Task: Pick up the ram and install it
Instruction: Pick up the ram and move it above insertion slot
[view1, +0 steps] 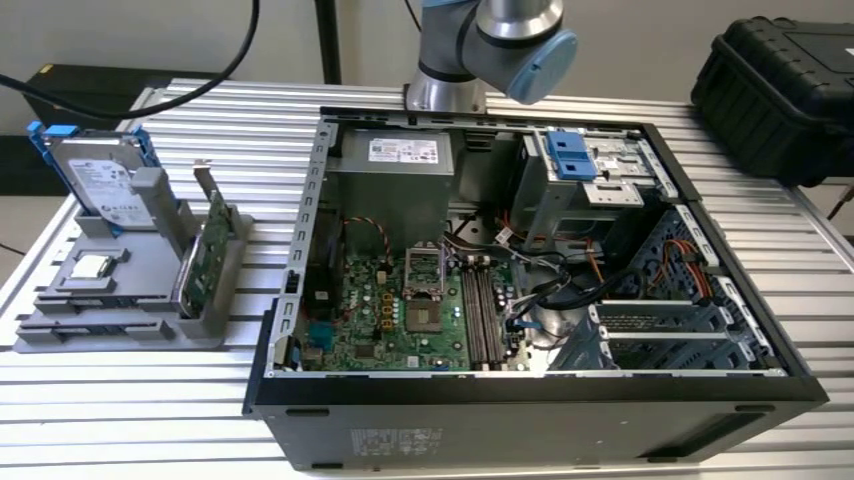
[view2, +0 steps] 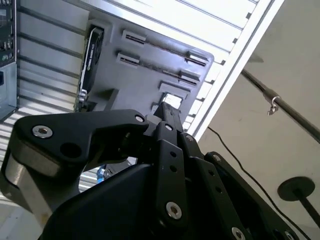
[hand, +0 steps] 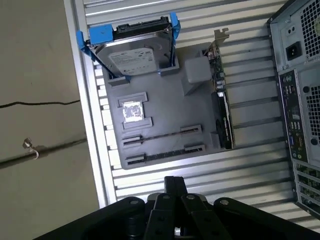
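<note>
dark, thin ram (hand: 159, 135) edge-on in holder (hand: 165, 110)

Computer case (view1: 534, 425) is set on slatted table (view1: 134, 430); at the exterior view's left, holder (view1: 80, 325) is placed beside it, drive (view1: 107, 185) and circuit card (view1: 210, 250) stood in it.

The table (view1: 134, 420) is finished in silver metal, striped throughout with dark parallel grooves. The computer case (view1: 534, 425) is coated black outside; within it, a green motherboard (view1: 387, 320) is dotted with small silver and black parts, and a plain grey power supply (view1: 400, 185) and a bright blue latch (view1: 567, 155) are seen. The holder (hand: 165, 115) is moulded in matt grey. The drive (hand: 140, 52) is cased in silver, labelled in white and framed by blue rails. The card (view1: 214, 245) is coloured green, with a pale metal bracket. The gripper (view2: 167, 112) is finished in black and studded with silver screws. The arm (view1: 514, 20) is clad in silver-grey and capped in pale blue. The box (view1: 787, 90) is moulded in black.
</note>
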